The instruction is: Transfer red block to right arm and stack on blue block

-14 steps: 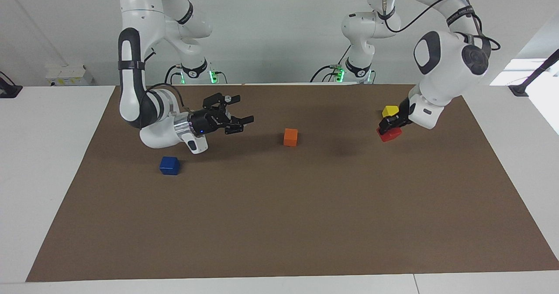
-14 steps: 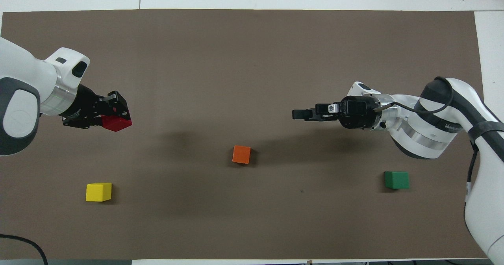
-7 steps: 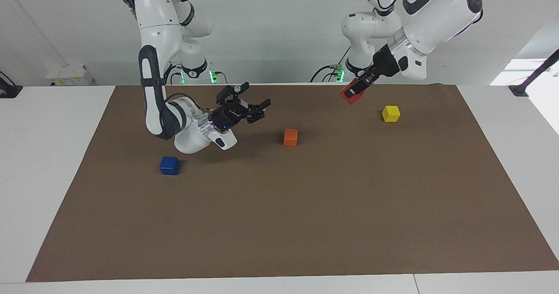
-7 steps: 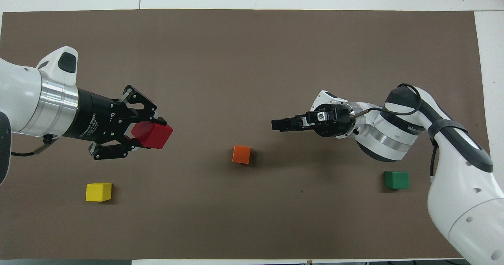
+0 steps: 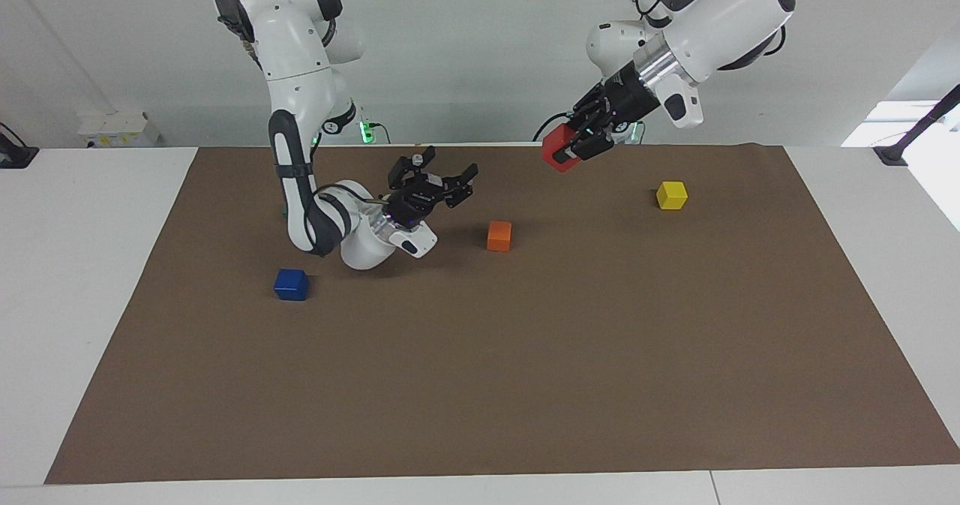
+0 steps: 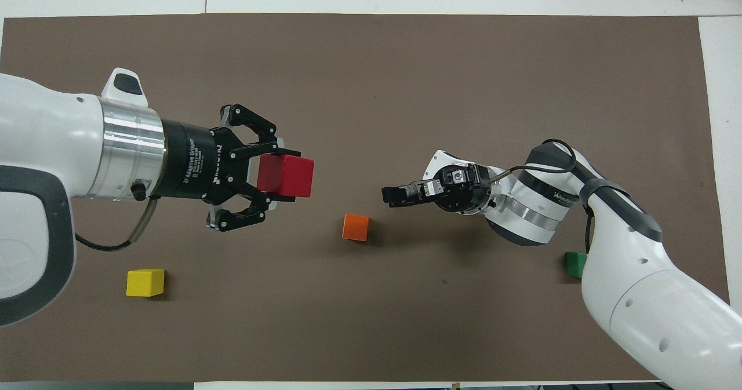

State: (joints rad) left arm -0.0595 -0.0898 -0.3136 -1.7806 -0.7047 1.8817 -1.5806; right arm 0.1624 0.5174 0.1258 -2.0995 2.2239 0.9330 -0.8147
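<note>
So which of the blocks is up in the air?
The red block is the only one off the table, pinched in the left gripper. The orange, yellow, blue and green blocks all sit on the brown mat.

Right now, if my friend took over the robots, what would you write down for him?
Left pincer: shut on the small bright red cube, held up in the air above the brown mat.
Right pincer: open, raised over the mat beside the small orange cube, pointing toward the left one.
The small deep blue cube sits on the mat toward the right arm's end.
Done: red cube picked up.
Left: hand it to the right pincer, then stack it on the blue cube.
</note>
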